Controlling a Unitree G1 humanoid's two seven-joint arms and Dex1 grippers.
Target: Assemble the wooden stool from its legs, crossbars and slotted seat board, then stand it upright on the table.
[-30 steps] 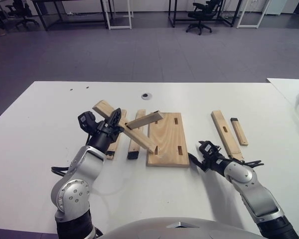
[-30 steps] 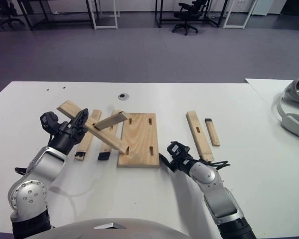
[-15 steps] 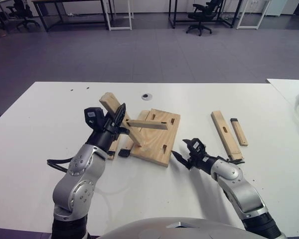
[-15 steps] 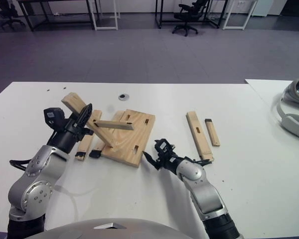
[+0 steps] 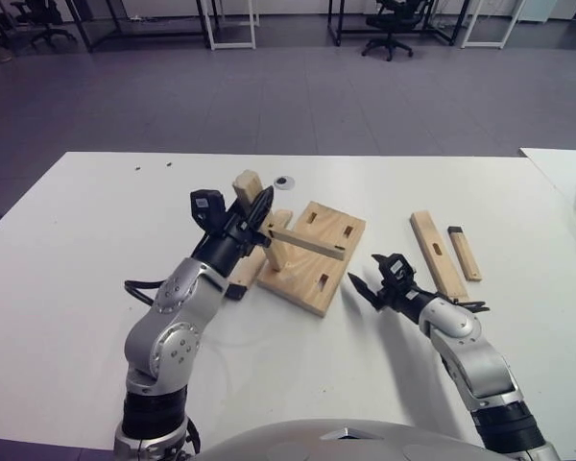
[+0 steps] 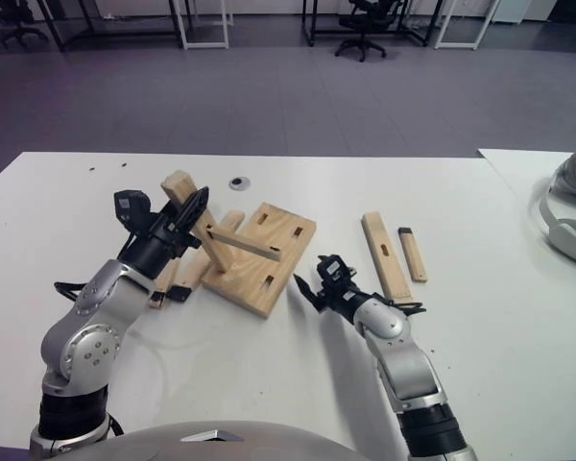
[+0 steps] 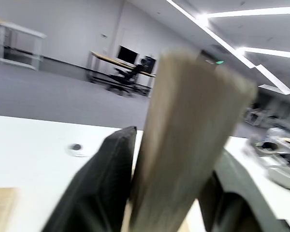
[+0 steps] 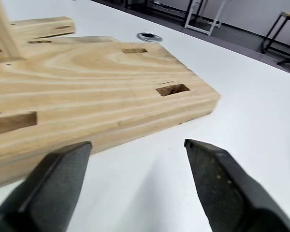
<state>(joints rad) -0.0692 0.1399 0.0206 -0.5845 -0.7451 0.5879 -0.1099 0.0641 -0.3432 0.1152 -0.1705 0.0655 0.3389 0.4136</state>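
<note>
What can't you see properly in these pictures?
Left wrist view: the leg in the left pincer is blurred and blocks the table behind it.
Right wrist view: the seat board is cut off by the picture's edge.
Head views: the left arm covers part of the loose pieces beside the board.

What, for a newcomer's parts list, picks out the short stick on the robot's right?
On the table, to the robot's right of the seat board, two pieces lie side by side. The short stick is the outer one, dark-tipped at its far end, unlike its longer slotted neighbour.
</note>
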